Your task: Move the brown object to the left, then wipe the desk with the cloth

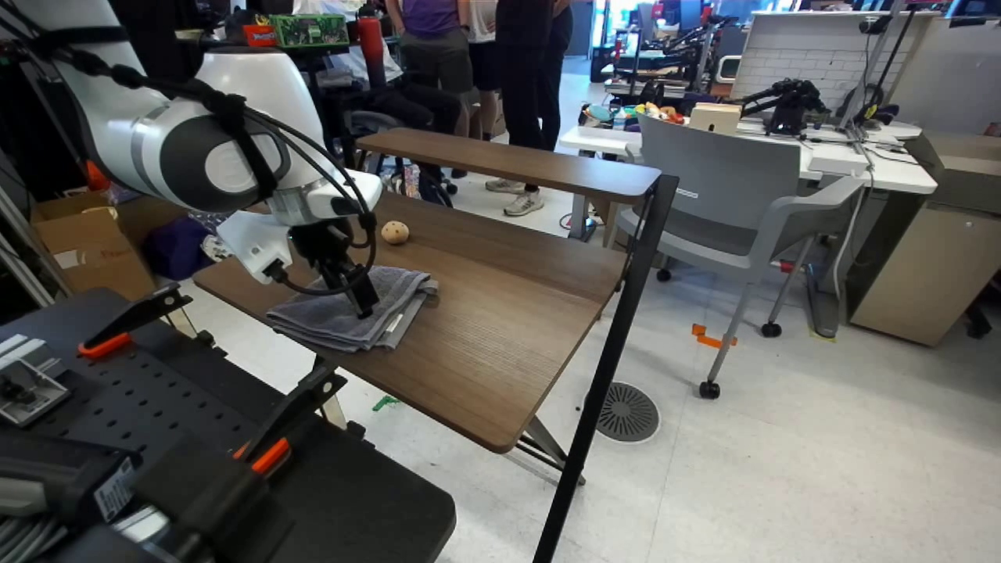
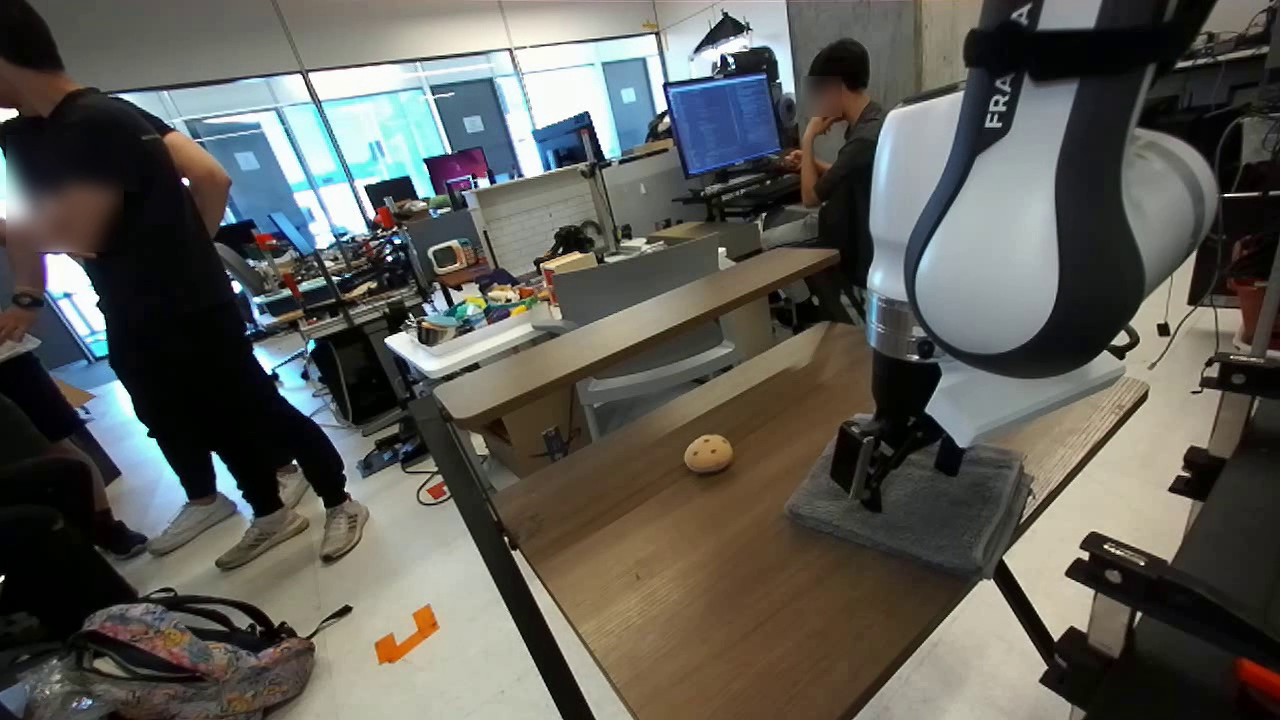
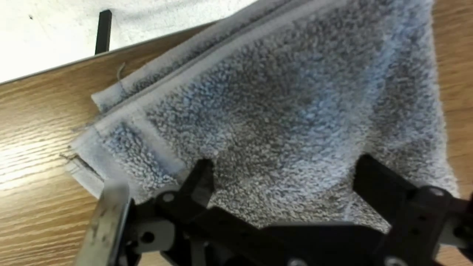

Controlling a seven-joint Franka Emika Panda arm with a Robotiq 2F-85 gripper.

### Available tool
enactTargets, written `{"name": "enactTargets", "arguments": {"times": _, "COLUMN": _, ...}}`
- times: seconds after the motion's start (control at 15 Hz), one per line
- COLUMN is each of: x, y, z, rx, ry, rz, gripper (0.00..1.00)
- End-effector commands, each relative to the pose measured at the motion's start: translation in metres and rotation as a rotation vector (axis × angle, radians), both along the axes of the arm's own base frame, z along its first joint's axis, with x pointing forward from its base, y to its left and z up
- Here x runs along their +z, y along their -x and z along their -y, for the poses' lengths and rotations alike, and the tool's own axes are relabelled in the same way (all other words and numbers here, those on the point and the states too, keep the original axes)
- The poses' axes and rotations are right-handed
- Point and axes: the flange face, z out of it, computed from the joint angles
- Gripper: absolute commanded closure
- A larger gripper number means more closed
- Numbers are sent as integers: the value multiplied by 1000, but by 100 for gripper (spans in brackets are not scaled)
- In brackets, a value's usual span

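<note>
Gripper (image 3: 285, 170), jaws wide apart, grey cloth (image 3: 281, 107) beneath.

Pale floor (image 1: 782, 485): round grey grille (image 1: 628, 412) set in, orange tape (image 2: 412, 642) lying flat. Grey office chair (image 1: 727, 172) close to white office desk (image 1: 911, 176). Long row of bright windows (image 2: 375, 120), grey door (image 2: 620, 125) among them, off-white wall (image 2: 400, 25) above.

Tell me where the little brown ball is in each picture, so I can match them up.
In an exterior view: the brown ball is left of centre, slightly above mid-height, appearing above the grey cloth.
In an exterior view: the brown ball is slightly right of centre, below mid-height, left of the cloth.
In the wrist view: not in the picture.
Shared landmark: the grey cloth, lying on the desk in all three.
</note>
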Motion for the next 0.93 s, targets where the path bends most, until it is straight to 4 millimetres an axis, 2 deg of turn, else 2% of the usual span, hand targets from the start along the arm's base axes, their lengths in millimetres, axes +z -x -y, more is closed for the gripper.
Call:
{"name": "enactTargets", "arguments": {"times": 0.0, "x": 5, "y": 4, "z": -7, "rx": 11, "ry": -14, "rz": 26, "gripper": 0}}
{"name": "enactTargets", "arguments": {"times": 0.13, "x": 8, "y": 6, "z": -10, "rx": 19, "ry": -26, "rz": 37, "gripper": 0}}
{"name": "enactTargets", "arguments": {"times": 0.33, "x": -1, "y": 2, "z": -23, "rx": 36, "ry": -50, "rz": 18, "gripper": 0}}
{"name": "enactTargets", "arguments": {"times": 0.67, "x": -35, "y": -6, "z": -69, "rx": 82, "ry": -177, "rz": -16, "gripper": 0}}
{"name": "enactTargets", "arguments": {"times": 0.87, "x": -42, "y": -20, "z": -99, "rx": 53, "ry": -268, "rz": 33, "gripper": 0}}
